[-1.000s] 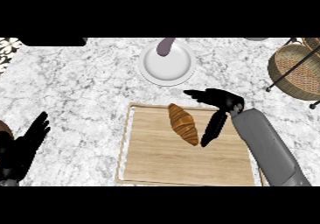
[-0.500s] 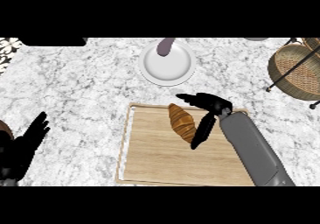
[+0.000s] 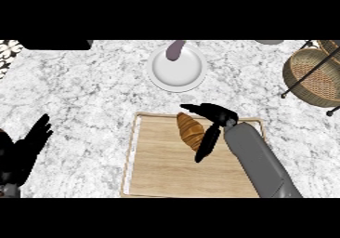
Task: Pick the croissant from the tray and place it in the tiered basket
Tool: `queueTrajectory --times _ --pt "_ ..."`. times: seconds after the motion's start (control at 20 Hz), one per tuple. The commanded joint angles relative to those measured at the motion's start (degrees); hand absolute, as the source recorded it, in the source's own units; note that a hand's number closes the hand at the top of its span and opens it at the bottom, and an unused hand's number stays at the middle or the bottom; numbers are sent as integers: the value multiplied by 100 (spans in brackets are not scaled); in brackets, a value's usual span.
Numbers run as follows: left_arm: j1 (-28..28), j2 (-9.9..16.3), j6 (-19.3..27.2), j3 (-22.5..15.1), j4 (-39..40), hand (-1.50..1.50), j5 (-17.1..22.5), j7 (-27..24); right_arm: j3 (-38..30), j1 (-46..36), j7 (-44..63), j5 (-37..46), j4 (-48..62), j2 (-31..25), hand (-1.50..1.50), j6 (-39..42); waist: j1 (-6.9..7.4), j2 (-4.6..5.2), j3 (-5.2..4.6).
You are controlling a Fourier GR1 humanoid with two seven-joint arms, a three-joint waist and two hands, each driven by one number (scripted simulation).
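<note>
Since the earlier frames the right hand (image 3: pixel 215 122) has slid leftward across the tray (image 3: pixel 162 174) and now sits against the croissant's (image 3: pixel 191 130) right side, fingers reaching over its upper end, thumb along its lower right side, all spread wide and straight, holding nothing yet. The croissant lies on the tray's upper middle, unmoved. Closing from this sideways angle could nudge the pastry away rather than trap it. The tiered basket (image 3: pixel 315 76) waits at upper right. The left hand (image 3: pixel 18 153) rests open at lower left.
</note>
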Motion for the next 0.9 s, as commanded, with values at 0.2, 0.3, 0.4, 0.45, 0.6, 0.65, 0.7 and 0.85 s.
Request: queueTrajectory --times 0.2,0.3,0.4,0.45,0.6,0.65,0.7,0.85 --pt "-60 -19 -89 136 97 0 -86 -28 258 565 -995 242 -408 85 150 -308 -14 53 36" --pt "72 -137 -80 150 71 0 -158 -193 115 43 -488 -49 -273 280 150 -531 22 55 36" --pt "88 -129 -220 208 12 0 -48 -53 -117 0 -878 114 79 283 150 -650 28 60 37" --pt "87 -240 -44 125 -160 0 -194 68 -72 393 -781 145 -306 285 150 -670 4 52 37" --pt "18 -398 -29 52 96 0 -323 -81 -271 338 -552 147 -555 69 150 -633 -14 51 36" --pt "253 -254 -24 142 -313 0 -286 72 -349 436 -657 128 -655 -13 150 -771 -4 46 37" --pt "275 -363 91 -4 -334 0 -385 3 -147 154 172 369 -702 283 150 -1563 3 29 35" --pt "37 -97 -129 259 -19 0 -153 36 -61 -383 1377 1477 -432 286 150 -2960 8 -2 5"
